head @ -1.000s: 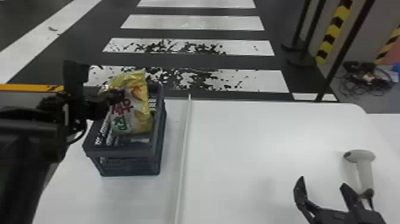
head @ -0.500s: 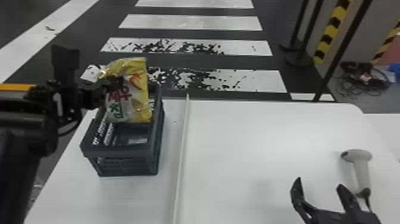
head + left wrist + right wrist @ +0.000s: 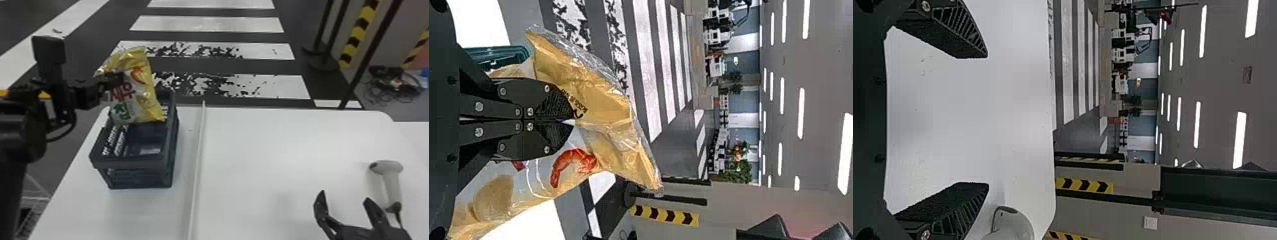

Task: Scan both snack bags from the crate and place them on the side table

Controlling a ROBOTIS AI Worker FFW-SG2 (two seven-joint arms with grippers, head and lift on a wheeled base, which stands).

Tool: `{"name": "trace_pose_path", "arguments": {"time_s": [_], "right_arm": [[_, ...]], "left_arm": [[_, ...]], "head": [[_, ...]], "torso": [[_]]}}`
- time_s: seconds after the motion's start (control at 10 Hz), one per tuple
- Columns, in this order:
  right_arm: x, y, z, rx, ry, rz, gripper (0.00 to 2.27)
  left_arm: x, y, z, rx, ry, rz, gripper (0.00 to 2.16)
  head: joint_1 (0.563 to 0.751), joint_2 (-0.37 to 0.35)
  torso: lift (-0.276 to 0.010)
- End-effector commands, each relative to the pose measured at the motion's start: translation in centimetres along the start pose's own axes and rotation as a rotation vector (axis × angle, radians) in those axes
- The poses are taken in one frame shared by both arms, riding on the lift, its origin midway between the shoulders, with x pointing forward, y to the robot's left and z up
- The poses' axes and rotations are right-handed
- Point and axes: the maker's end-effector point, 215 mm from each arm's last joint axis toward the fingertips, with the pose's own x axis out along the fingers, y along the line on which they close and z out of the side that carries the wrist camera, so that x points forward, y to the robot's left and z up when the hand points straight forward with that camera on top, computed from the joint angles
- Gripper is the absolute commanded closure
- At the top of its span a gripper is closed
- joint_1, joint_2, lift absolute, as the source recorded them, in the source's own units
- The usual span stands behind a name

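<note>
Snack bag (image 3: 142,99), clenched between the left gripper's (image 3: 118,80) fingers, hangs over the crate (image 3: 135,163) at upper left, while the right gripper (image 3: 344,196), fingers spread, sits near the scanner (image 3: 391,182), lower right.

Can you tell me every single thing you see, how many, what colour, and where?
snack bag: 1, yellow and white, held over the crate
crate: 1, dark blue-grey, left on the tabletop
scanner: 1, pale grey, right on the tabletop
tabletop: count unclear, white, in front
floor stripes: several, white, beyond
cables: a tangle, mostly black, floor at right
ceiling lights: many, white, overhead
left pincer: 1, black, gripping the bag
right pincer: 1, black, near the scanner
</note>
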Motion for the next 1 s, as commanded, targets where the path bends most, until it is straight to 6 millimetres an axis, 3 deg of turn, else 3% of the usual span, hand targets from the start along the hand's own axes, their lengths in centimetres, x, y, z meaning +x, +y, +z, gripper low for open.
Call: {"name": "trace_pose_path", "arguments": {"time_s": [0.0, 0.3, 0.5, 0.7, 0.9], "right_arm": [[0.0, 0.0, 0.0, 0.001, 0.0, -0.001, 0.07], [-0.1, 0.1, 0.1, 0.003, -0.002, -0.001, 0.07], [-0.1, 0.1, 0.2, 0.003, -0.005, -0.001, 0.08], [-0.2, 0.2, 1.0, -0.002, -0.02, 0.001, 0.08], [-0.6, 0.1, 1.9, -0.005, -0.035, 0.001, 0.08]], "left_arm": [[-0.9, 0.7, 1.4, -0.025, -0.024, 0.005, 2.14], [-3.5, 2.5, 4.0, -0.089, -0.061, 0.011, 2.14], [-5.3, 1.6, 4.8, -0.166, -0.078, -0.039, 2.14], [-6.1, -1.5, 5.8, -0.22, -0.089, -0.125, 2.14], [-6.1, -5.8, 6.5, -0.251, -0.091, -0.216, 2.14]], "head": [[0.695, 0.04], [0.695, 0.062], [0.695, 0.075], [0.695, 0.068], [0.695, 0.044]], "torso": [[-0.095], [-0.095], [-0.095], [-0.095], [-0.095]]}}
